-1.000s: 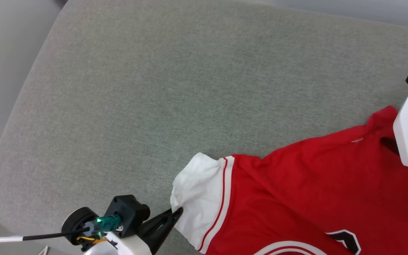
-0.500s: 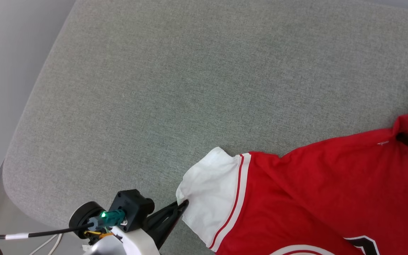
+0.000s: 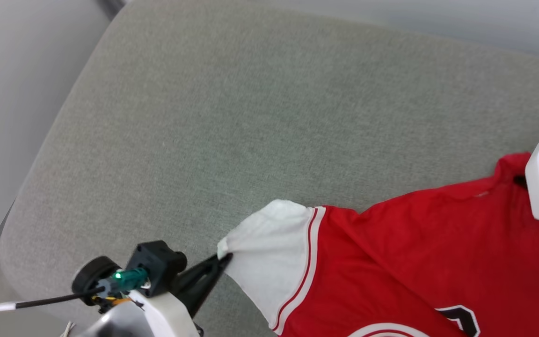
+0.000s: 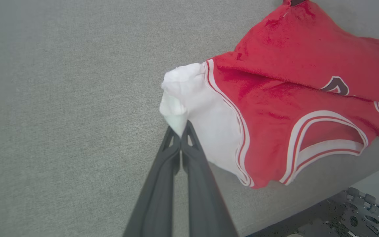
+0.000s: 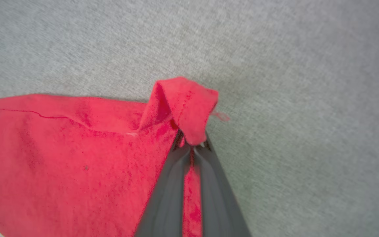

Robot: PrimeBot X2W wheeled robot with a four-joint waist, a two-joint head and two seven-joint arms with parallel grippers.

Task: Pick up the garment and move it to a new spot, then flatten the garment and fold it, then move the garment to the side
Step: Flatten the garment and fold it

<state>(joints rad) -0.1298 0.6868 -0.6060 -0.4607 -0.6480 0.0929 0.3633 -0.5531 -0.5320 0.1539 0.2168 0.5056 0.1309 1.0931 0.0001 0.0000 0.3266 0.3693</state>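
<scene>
Garment (image 3: 414,262) lying on grey cushion (image 3: 251,117), left gripper (image 4: 180,135) pinching its white sleeve (image 4: 189,98), right gripper (image 5: 192,144) pinching a red corner (image 5: 186,105).

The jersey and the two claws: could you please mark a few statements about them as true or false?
1. The left claw is shut on the tip of the white sleeve of the jersey. True.
2. The right claw hangs open above the jersey. False: it is shut on a red corner of the fabric.
3. The jersey lies on a grey fabric surface. True.
4. The jersey is folded into a neat square. False: it lies loose and rumpled, with one part lapped over another.
</scene>
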